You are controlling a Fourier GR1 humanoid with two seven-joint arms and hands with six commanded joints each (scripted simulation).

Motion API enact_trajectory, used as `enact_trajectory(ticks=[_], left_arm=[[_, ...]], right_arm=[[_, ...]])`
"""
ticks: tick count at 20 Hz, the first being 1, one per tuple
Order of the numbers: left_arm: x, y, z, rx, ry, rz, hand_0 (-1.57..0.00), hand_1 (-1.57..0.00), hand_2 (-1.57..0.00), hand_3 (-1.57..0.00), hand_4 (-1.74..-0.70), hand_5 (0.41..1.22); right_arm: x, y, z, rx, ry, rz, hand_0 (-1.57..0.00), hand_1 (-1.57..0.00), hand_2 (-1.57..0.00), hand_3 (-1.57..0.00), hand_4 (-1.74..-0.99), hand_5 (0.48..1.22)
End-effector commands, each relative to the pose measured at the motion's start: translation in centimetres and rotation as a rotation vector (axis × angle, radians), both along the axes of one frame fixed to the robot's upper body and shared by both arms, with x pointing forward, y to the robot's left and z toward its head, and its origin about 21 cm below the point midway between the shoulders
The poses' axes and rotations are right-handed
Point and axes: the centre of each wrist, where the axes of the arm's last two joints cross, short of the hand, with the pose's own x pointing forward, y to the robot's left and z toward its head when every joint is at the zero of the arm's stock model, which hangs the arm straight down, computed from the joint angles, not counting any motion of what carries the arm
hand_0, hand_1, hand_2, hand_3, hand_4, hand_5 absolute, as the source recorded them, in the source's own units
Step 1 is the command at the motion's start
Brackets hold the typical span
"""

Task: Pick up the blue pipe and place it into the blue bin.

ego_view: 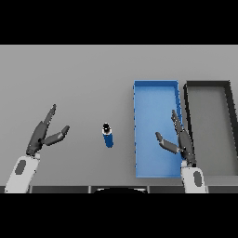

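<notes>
the blue pipe (108,135) stands upright on the grey bench (83,79), dark end up, left of the blue bin (137,139). left hand (42,134) and right hand (180,139) both released.

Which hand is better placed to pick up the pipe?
Probably the left hand: bare table lies between it and the pipe. The right hand hovers over the bin, beyond its wall.

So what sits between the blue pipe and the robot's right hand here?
In the head view, bare grey table, then the blue bin's left wall and floor. The right robot hand hovers over the bin; the pipe stands untouched.
</notes>
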Motion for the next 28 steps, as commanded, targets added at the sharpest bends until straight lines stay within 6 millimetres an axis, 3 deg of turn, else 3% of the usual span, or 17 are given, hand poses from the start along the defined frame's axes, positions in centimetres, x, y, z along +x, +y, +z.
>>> enact_trajectory(ticks=[1,5,12,20,28], left_arm=[[0.2,0.3,0.1,0.005,0.009,-0.004,0.0,0.0,0.0,0.0,-1.01,0.587],[-0.7,0.2,0.2,-0.026,0.011,-0.124,0.0,0.0,0.0,0.0,-1.02,0.587],[-1.4,-3.1,1.5,0.02,0.148,-0.337,0.0,0.0,0.0,0.0,-1.06,0.498],[-1.9,-8.5,-0.7,0.003,0.183,-0.491,0.0,0.0,0.0,0.0,-1.11,0.447],[0.2,-12.8,-2.9,-0.042,0.233,-0.538,0.0,0.0,0.0,0.0,-1.12,0.448]], right_arm=[[0.2,-0.2,0.2,-0.007,0.004,-0.008,0.0,0.0,0.0,0.0,-1.23,0.595],[0.3,-0.1,0.5,-0.02,0.014,-0.006,0.0,0.0,0.0,0.0,-1.216,0.587],[0.2,-0.4,0.5,-0.016,-0.033,0.017,0.0,0.0,0.0,0.0,-1.233,0.604],[0.4,0.1,0.4,-0.002,-0.028,0.022,0.0,0.0,0.0,0.0,-1.265,0.616],[-0.4,-0.4,0.3,0.003,-0.025,0.002,0.0,0.0,0.0,0.0,-1.274,0.605]])
